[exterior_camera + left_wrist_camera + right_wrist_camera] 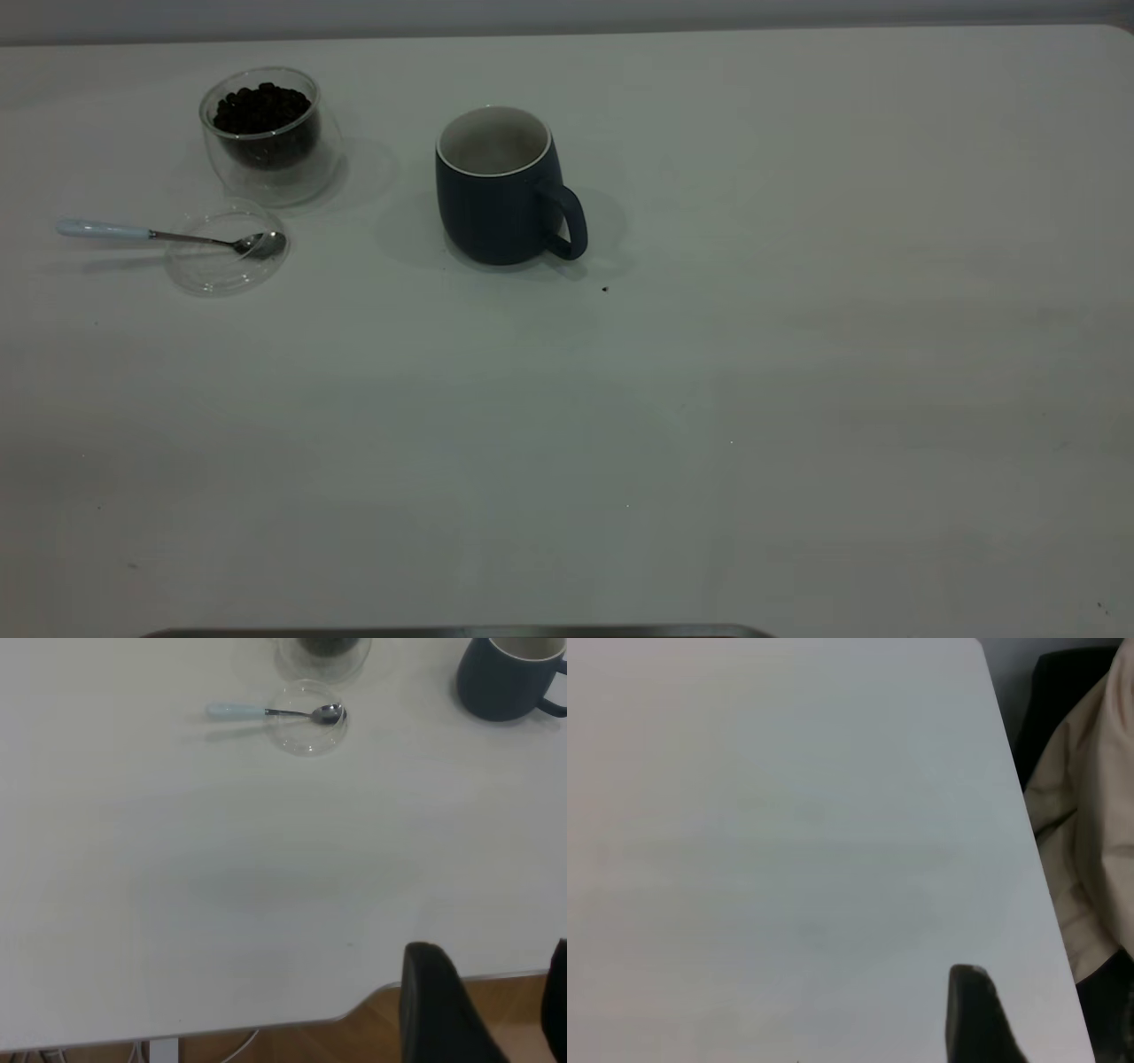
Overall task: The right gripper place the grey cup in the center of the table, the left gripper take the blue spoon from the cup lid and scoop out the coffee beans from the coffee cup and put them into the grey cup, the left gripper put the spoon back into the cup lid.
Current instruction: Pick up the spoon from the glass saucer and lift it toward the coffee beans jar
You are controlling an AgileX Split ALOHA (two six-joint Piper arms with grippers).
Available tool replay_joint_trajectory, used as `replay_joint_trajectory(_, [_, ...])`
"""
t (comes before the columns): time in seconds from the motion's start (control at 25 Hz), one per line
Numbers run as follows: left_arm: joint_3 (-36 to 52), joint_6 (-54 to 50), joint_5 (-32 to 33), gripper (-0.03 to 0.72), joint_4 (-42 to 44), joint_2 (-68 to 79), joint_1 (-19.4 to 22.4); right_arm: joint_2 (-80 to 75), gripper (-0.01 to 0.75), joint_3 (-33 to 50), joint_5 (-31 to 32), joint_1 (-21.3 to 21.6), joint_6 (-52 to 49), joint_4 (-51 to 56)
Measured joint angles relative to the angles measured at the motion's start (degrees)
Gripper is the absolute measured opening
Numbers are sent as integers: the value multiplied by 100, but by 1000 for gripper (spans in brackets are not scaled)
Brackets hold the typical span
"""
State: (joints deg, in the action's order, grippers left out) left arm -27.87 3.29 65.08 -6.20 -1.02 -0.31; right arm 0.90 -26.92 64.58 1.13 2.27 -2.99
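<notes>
- The pale white surface (709, 399) fills the exterior view; neither arm appears there.
- The grey cup (500, 188) stands upright toward the far edge, a little left of the middle, handle turned right.
- The coffee cup (270, 137), full of coffee beans (261, 108), sits near the far left corner.
- Just beside it lies the cup lid (226, 250), with the blue spoon (168, 235) resting across it, bowl inside.
- The left gripper (487, 1010) hangs off the surface's edge, fingers apart.
- The right gripper (983, 1019) shows one finger clearly; it is partly open.
</notes>
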Motion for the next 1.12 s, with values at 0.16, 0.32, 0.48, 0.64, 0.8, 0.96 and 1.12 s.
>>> replay_joint_trajectory(0.16, [0,0,0,361,0,0,0,0,364,0,0,0,0,0])
replay_joint_trajectory(0.32, [0,0,0,361,0,0,0,0,364,0,0,0,0,0])
replay_joint_trajectory(0.48, [0,-16,0,361,-40,0,0,0,364,0,0,0,0,0])
replay_joint_trajectory(0.64, [-147,-480,-173,361,-19,301,0,0,364,0,0,0,0,0])
replay_joint_trajectory(0.8, [-798,-753,-435,361,395,1404,0,0,364,0,0,0,0,0])
replay_joint_trajectory(0.96, [-1671,-1440,-731,349,1298,2726,0,0,364,0,0,0,0,0])
replay_joint_trajectory(1.12, [-2330,-1861,-992,300,2185,4068,0,0,364,0,0,0,0,0])
